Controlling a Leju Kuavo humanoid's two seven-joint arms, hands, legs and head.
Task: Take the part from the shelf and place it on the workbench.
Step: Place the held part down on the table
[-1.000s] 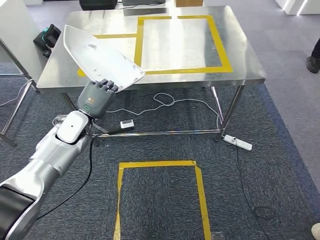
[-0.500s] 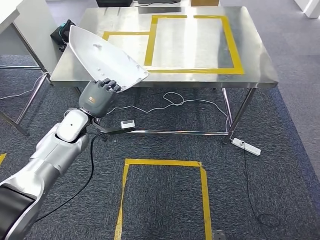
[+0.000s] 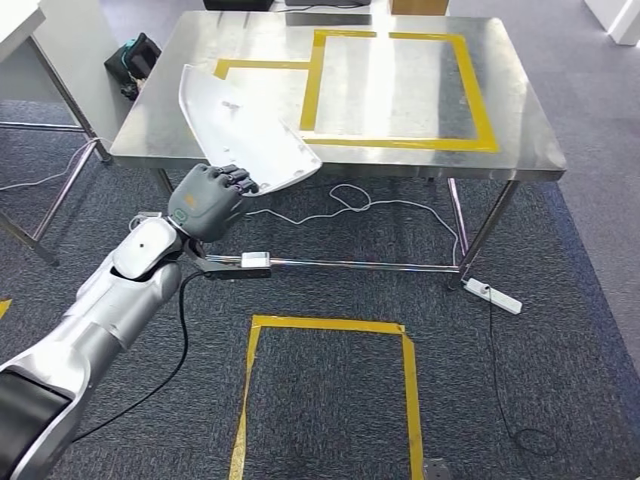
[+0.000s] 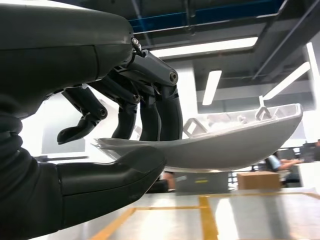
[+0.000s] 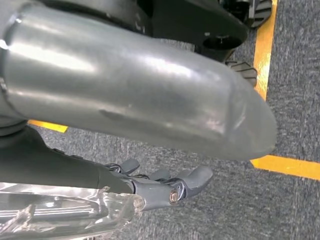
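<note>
**White part held over the workbench edge**

Gripped by the left hand (image 3: 205, 200): a white curved panel part (image 3: 245, 130), pinched at its near rim between thumb and fingers (image 4: 151, 110). Extending forward from the hand, above the near left edge of the steel workbench (image 3: 521, 130). Right hand (image 5: 166, 187) hanging over carpet, fingers extended, holding nothing.

Nothing here can be read. The left hand (image 3: 205, 200) carries a small green-edged mark on its back, too small to make out. A little white box (image 3: 255, 260) on the bracket fixed to the left wrist shows a dark face, but no figures on it are legible.
</note>
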